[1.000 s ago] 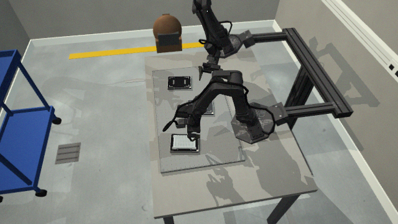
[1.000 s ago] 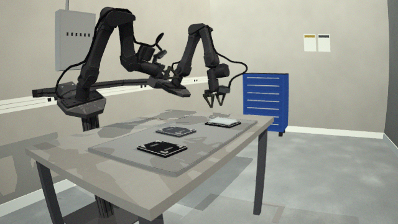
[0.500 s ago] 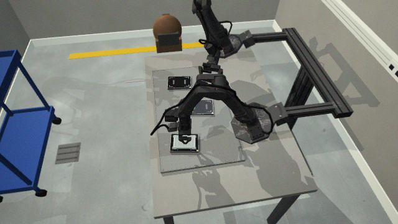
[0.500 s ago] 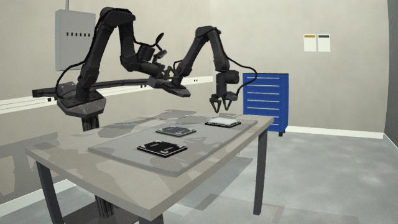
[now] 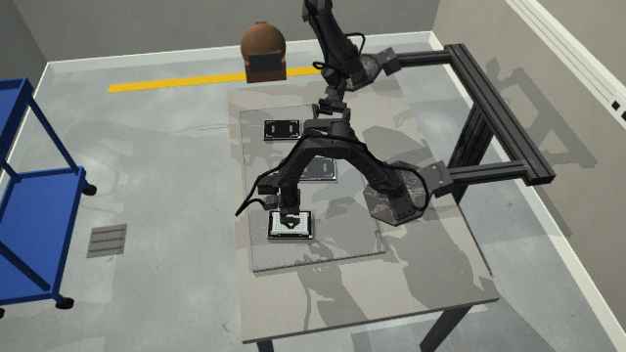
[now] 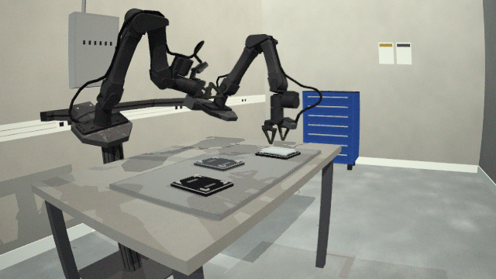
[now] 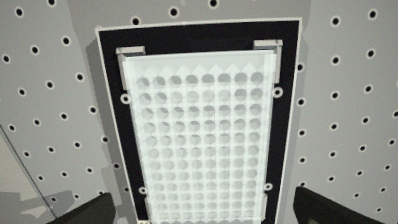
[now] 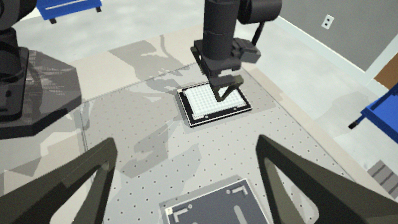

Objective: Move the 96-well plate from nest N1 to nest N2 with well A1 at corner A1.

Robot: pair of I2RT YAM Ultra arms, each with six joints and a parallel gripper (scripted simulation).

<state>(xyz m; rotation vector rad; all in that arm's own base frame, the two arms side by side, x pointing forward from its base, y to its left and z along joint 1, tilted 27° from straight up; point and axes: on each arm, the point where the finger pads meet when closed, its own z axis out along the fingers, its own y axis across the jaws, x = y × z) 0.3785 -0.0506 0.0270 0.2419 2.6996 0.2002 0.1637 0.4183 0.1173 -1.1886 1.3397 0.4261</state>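
The white 96-well plate (image 5: 290, 225) sits flat in the black plate nest N1 (image 5: 290, 236) at the near end of the perforated board. It also shows in the left wrist view (image 7: 200, 145), the side view (image 6: 277, 151) and the right wrist view (image 8: 215, 100). My left gripper (image 5: 291, 220) hangs open just above the plate, fingers pointing down (image 6: 277, 133), with its fingertips at the lower corners of its wrist view (image 7: 205, 215). My right gripper (image 5: 333, 110) (image 6: 215, 108) is open and empty, high above the board's middle. Nest N2 (image 5: 282, 129) is empty at the far end (image 6: 201, 184).
A third, grey plate holder (image 5: 318, 168) lies between the two nests, below my right gripper (image 8: 215, 207). Both arm bases stand on a black frame (image 5: 494, 127) along one table side. A blue cart (image 5: 29, 196) and a blue cabinet (image 6: 331, 122) stand off the table.
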